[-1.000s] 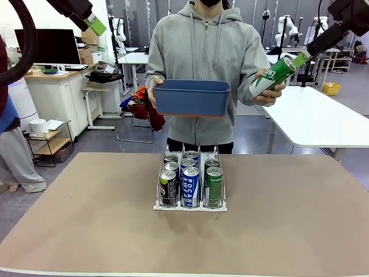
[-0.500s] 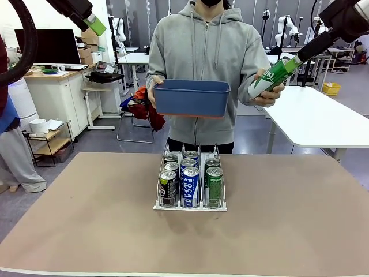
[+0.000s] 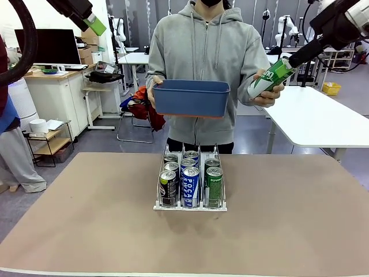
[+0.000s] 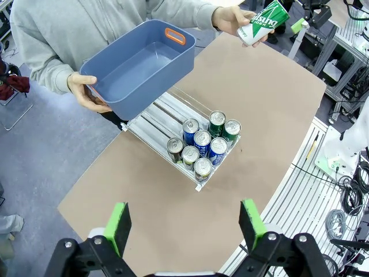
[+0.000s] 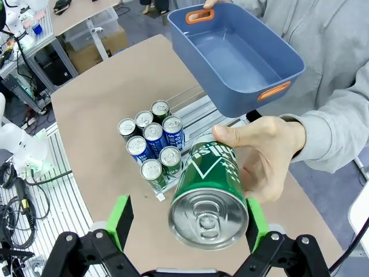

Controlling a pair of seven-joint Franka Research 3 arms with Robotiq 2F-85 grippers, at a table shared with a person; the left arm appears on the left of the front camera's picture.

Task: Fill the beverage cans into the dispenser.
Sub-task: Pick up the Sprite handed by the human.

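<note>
Front view: rack [image 3: 190, 205] sits at the table's far edge, bare tabletop left, right and in front of it. Left gripper [image 4: 185, 226] hangs high left of rack, jaws wide, holding nothing. Rack holds eight cans [image 3: 189, 186]: black left lane, blue-and-white middle, green right. Behind rack, person holds an empty blue bin [image 3: 191, 97]. Up right of rack, person's hand [image 5: 271, 151] holds a green can [image 5: 210, 191] between the right gripper's [image 5: 185, 224] spread jaws; contact unclear.

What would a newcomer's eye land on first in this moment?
The person's hand holds a green can up between the open right gripper's fingers. The other hand holds a blue bin above the dispenser, which stands at the table's far edge with eight cans in three lanes.
</note>
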